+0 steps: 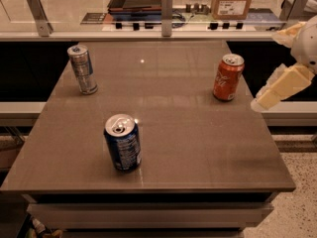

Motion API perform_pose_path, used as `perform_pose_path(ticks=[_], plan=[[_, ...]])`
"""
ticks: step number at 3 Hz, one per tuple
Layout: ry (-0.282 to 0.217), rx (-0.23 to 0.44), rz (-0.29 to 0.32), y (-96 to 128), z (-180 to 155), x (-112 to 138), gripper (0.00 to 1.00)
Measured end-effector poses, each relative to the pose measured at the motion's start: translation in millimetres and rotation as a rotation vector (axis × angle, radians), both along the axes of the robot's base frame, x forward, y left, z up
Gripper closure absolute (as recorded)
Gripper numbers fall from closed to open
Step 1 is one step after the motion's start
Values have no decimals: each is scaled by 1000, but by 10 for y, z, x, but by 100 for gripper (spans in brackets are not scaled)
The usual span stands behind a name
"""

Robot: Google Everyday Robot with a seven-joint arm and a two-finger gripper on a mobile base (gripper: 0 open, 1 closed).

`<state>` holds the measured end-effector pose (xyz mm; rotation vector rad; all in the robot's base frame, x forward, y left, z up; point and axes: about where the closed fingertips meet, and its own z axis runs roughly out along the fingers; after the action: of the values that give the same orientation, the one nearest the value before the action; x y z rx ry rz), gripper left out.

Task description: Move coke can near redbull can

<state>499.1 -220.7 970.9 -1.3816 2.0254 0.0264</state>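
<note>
Brown table (198, 148), three cans, all upright and well apart.

Coke can (228, 77): far right part of the table, near the right edge, nothing touching it.

Redbull can (82, 69): far left part, near the left edge, across the table from the coke can.

Dark blue can (123, 143): front, left of centre.

Pincer (270, 95): cream-coloured, off the table's right edge, to the right of the coke can and slightly lower in view, tip pointing down-left. Clear of the can, holding nothing. Spread, not pressed together.

Cardboard box (234, 0) on the counter behind.
</note>
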Motion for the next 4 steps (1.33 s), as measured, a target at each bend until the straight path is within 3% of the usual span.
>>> perform_pose_path(ticks=[2,4], plan=[[-59,233,-5,-50,-413,258,0],[-160,439,20,-170,-560,567,0]])
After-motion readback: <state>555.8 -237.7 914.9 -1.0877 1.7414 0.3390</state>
